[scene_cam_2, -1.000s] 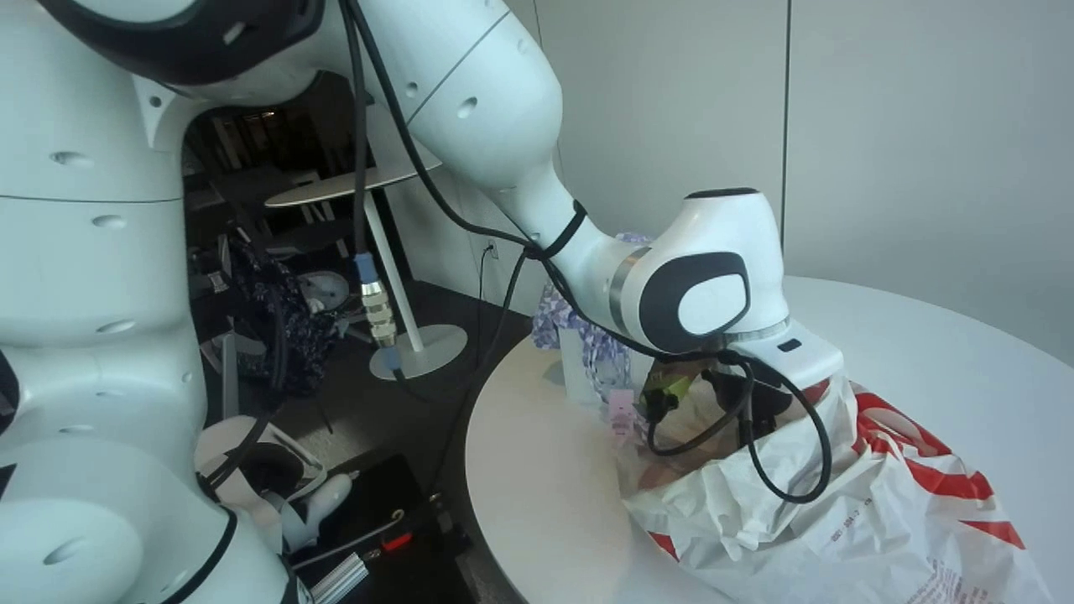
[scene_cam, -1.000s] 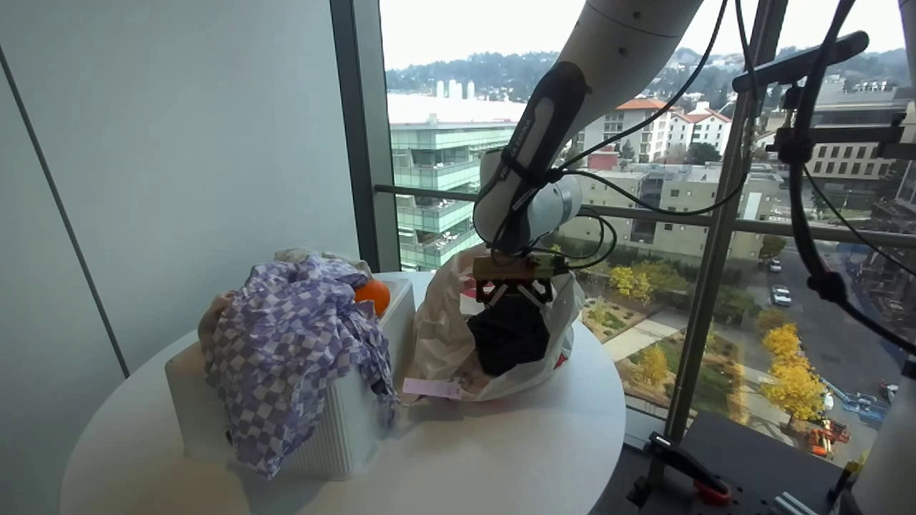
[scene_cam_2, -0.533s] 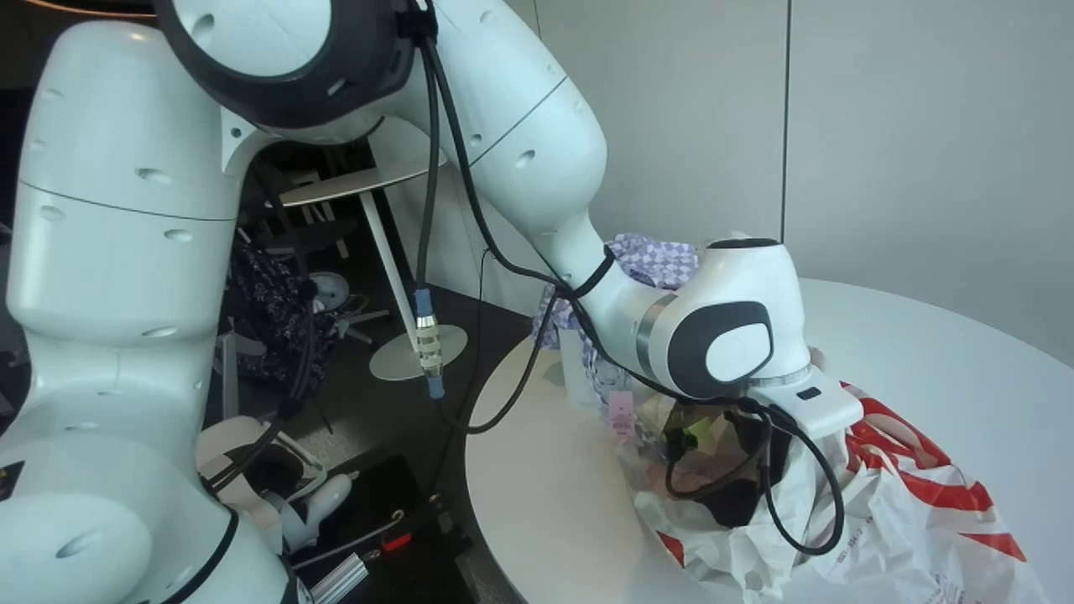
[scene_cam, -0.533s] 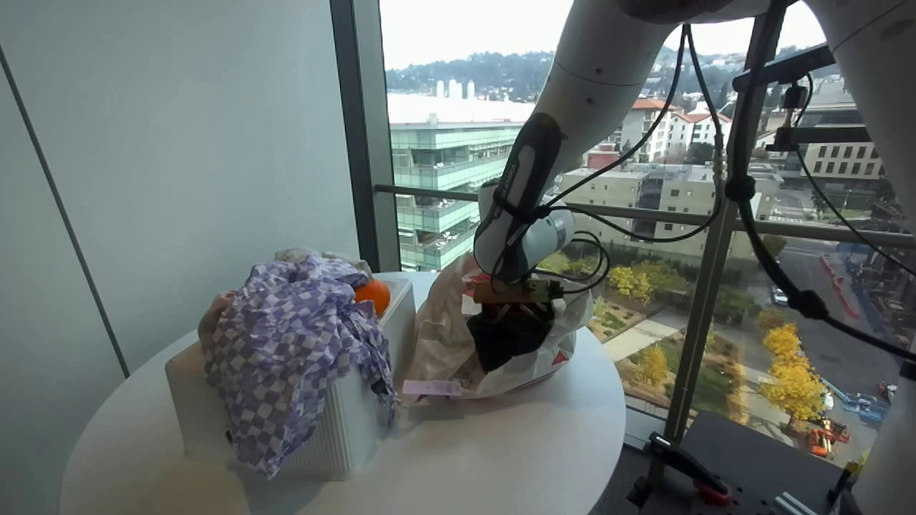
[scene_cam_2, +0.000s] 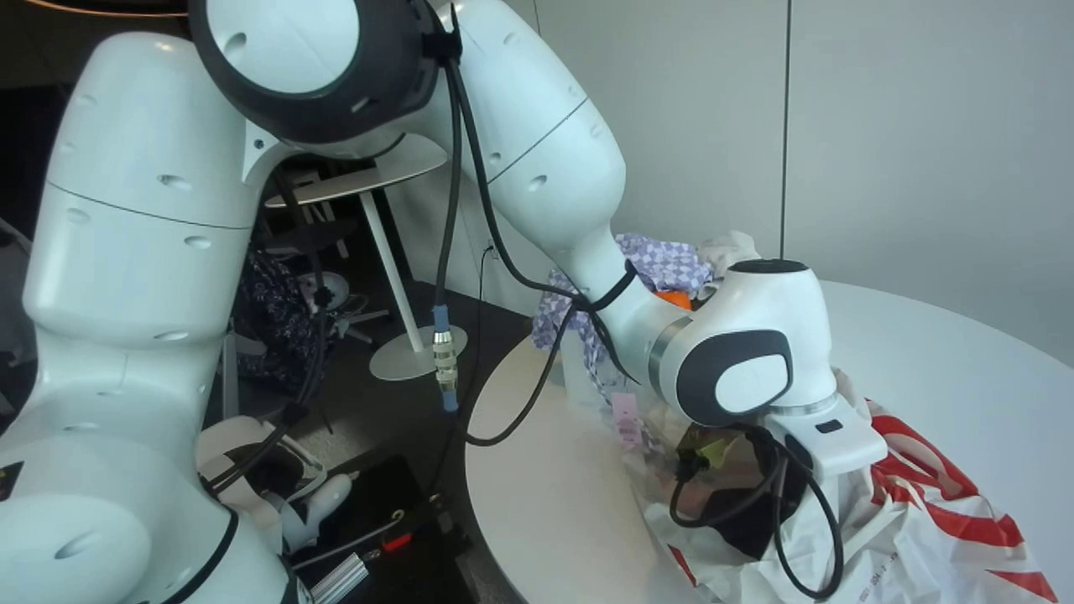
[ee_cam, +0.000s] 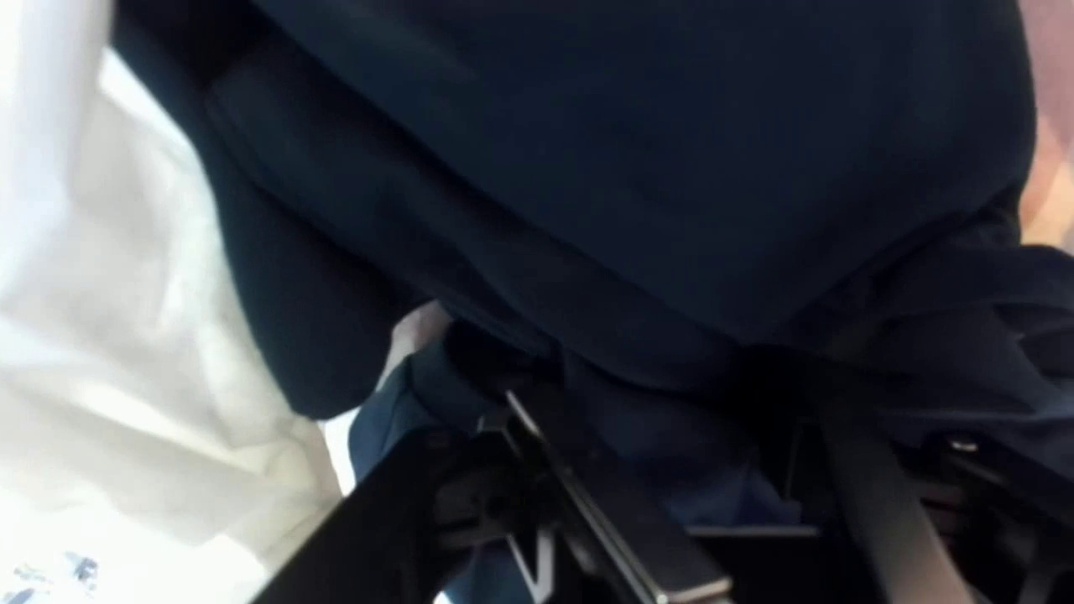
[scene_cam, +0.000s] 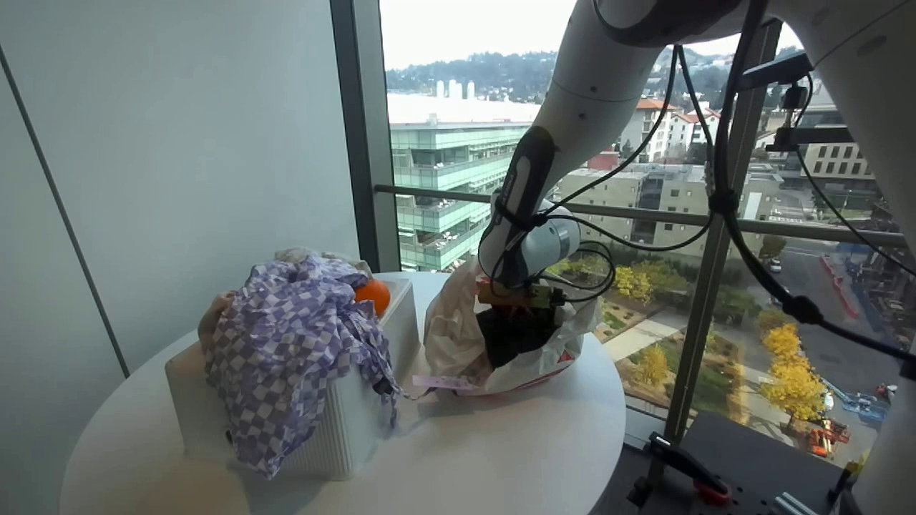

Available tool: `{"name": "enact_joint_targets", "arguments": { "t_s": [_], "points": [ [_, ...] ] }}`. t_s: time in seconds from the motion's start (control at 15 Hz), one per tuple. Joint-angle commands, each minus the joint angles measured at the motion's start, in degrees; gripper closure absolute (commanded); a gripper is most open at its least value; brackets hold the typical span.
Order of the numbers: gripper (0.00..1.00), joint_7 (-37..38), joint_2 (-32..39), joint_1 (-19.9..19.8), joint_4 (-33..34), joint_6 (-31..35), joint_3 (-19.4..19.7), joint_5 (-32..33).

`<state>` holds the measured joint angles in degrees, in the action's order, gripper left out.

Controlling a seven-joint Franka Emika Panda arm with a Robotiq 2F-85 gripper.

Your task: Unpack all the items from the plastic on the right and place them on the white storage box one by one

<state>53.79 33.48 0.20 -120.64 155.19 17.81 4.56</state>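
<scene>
Wrist view; dark, creased cloth (ee_cam: pixel 638 168).

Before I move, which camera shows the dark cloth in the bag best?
The wrist view: the dark cloth fills most of the picture, with its folds and the fingers in sight. Both exterior views show only a dark patch of it inside the bag, partly blocked by the robot.
</scene>
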Motion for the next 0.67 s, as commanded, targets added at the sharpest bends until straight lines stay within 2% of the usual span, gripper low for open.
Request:
{"name": "enact_joint_targets", "arguments": {
  "t_s": [0.0,0.13,0.4,0.6],
  "points": [
    [0.73,-0.24,-0.95,-0.46,-0.21,1.09,-0.28,-3.79],
    [0.89,-0.05,-1.14,-0.37,-0.16,0.80,0.18,-4.79],
    [0.95,0.17,-3.75,-0.07,-0.96,0.11,0.68,-5.80],
    [0.89,-2.52,-13.48,-0.19,-5.00,-3.90,-1.21,-6.98]
  ]
}}
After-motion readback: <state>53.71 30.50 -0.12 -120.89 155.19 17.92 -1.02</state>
